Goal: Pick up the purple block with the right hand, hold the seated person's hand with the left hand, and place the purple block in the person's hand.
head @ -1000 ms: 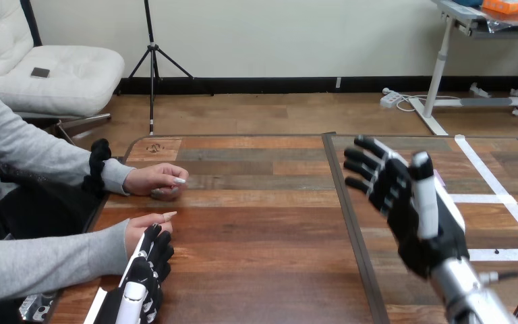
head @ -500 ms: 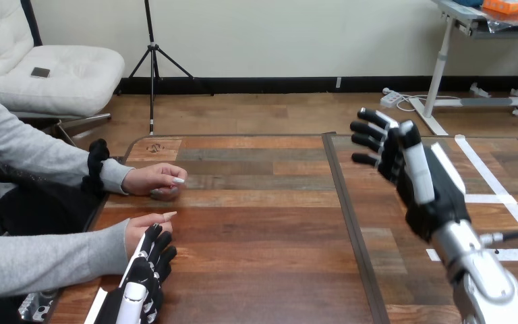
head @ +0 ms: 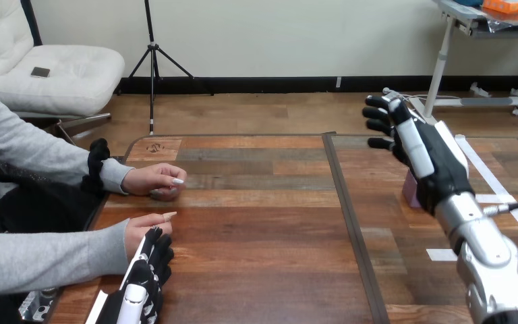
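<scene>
Purple block (head: 411,190) on table (head: 263,223), right hand (head: 433,160) raised

Right hand (head: 438,162) aloft, fingers (head: 376,126) straight

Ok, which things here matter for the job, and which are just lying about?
Job: purple block; right hand, open, not holding it; left hand, close to the person's nearer hand.
Lying about: white tape on the table; the person's farther hand.
</scene>
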### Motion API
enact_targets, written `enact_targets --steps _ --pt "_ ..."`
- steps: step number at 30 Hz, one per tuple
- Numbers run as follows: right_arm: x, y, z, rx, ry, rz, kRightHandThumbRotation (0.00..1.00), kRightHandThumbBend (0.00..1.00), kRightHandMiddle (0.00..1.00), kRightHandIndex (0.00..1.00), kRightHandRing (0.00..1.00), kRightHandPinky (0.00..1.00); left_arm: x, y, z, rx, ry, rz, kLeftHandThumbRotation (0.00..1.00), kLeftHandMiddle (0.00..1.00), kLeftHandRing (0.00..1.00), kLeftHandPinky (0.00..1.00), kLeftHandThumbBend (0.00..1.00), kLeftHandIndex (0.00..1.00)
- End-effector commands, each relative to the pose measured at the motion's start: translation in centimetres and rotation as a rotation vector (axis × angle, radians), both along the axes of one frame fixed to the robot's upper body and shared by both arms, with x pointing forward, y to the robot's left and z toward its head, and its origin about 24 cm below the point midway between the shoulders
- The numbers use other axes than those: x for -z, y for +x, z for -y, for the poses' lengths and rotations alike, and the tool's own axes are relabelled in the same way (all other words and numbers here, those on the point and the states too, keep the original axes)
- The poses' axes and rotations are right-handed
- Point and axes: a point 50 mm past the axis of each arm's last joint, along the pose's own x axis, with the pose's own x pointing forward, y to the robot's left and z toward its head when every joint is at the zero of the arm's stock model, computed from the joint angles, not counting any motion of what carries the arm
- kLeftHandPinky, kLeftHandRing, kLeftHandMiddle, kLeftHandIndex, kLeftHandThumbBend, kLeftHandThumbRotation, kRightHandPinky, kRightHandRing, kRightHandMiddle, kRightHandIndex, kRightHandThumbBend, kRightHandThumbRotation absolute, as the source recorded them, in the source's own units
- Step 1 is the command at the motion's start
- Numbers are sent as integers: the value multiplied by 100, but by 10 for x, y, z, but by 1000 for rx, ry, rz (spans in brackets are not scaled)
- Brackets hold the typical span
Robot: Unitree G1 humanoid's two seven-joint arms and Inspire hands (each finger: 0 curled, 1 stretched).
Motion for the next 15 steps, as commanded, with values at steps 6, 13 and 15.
enact_targets --steps 6,13,15 --pt "-88 57 8 122 -307 130 100 72 91 89 91 86 -13 19 3 -8 -9 143 100 97 97 100 63 99" --pt "-97 65 11 151 -439 80 100 79 92 90 91 86 -13 18 3 -9 -9 134 100 97 97 100 64 99" --pt "-99 66 11 155 -477 67 100 80 92 90 91 84 -14 18 3 -9 -8 133 100 97 97 100 63 99"
